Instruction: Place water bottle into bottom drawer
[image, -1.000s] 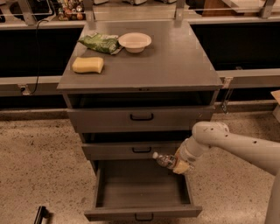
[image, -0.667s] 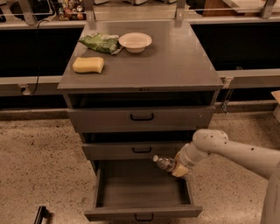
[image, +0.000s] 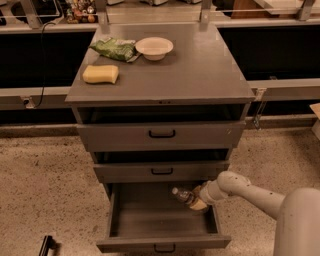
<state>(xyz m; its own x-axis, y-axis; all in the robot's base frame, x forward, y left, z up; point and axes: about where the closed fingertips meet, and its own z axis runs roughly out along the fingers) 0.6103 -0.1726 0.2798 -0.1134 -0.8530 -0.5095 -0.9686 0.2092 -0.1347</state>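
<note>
The bottom drawer (image: 150, 220) of the grey cabinet is pulled open, its black handle at the front. My gripper (image: 196, 200) reaches in from the right over the drawer's right rear part and is shut on the water bottle (image: 183, 195), a small clear bottle with a white cap pointing left. The bottle lies roughly level, held just above the drawer floor. The white arm (image: 250, 192) enters from the lower right.
On the cabinet top (image: 190, 70) lie a yellow sponge (image: 100, 74), a green bag (image: 114, 48) and a white bowl (image: 154, 47). The two upper drawers (image: 160, 135) are closed. A dark object (image: 46, 245) lies on the speckled floor at lower left.
The gripper with the bottle has moved well down and further into the open bottom drawer. The arm has lowered with it.
</note>
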